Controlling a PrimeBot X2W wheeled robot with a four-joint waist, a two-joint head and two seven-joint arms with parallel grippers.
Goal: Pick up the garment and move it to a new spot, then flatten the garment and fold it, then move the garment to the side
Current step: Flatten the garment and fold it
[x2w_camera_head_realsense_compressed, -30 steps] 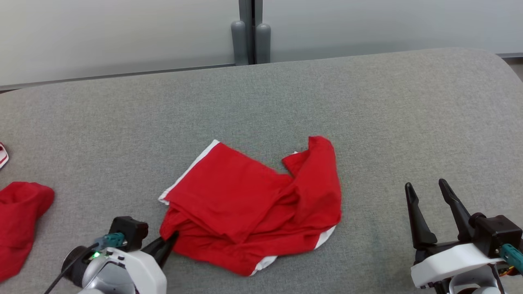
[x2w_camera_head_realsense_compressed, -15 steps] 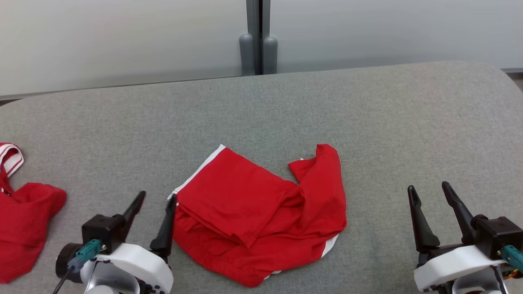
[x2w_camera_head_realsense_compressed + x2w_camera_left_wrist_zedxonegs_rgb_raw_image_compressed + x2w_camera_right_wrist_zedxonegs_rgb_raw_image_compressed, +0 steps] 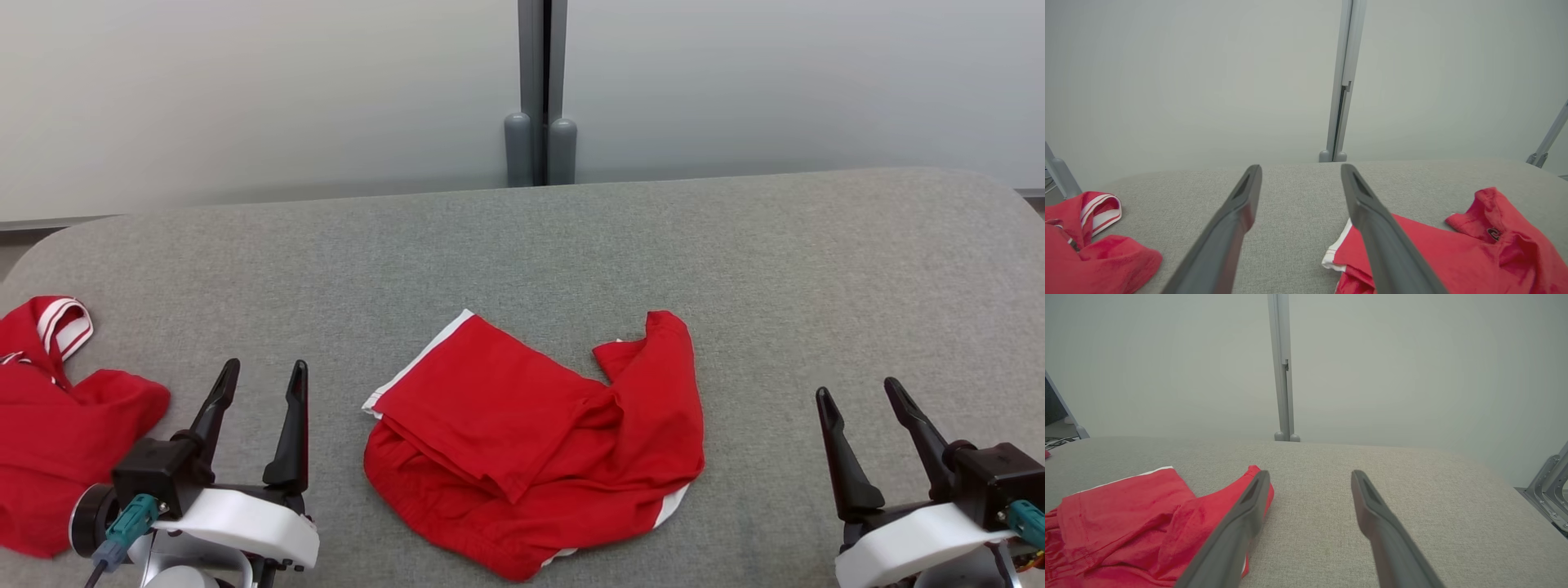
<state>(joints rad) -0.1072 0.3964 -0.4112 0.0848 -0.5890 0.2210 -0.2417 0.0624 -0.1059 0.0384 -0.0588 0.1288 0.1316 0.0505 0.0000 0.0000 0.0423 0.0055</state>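
The garment (image 3: 535, 445), red with white trim, lies loosely folded and rumpled in the middle of the grey padded surface (image 3: 571, 245). It shows at the lower right of the left wrist view (image 3: 1453, 253) and the lower left of the right wrist view (image 3: 1139, 531). My left gripper (image 3: 263, 376) stands open to the garment's left, a short gap away, holding nothing. My right gripper (image 3: 856, 390) stands open well to the garment's right, also with nothing between its fingers.
A second red garment with white striped trim (image 3: 57, 425) lies bunched at the surface's left edge, also seen in the left wrist view (image 3: 1090, 241). A pale wall with a grey vertical post (image 3: 540, 106) stands behind the surface. Bare grey surface stretches behind and to the right.
My left gripper let go of the garment's lower left edge, opened and drew back to the left. The head camera tilted, shifting the whole picture. The right gripper kept still.
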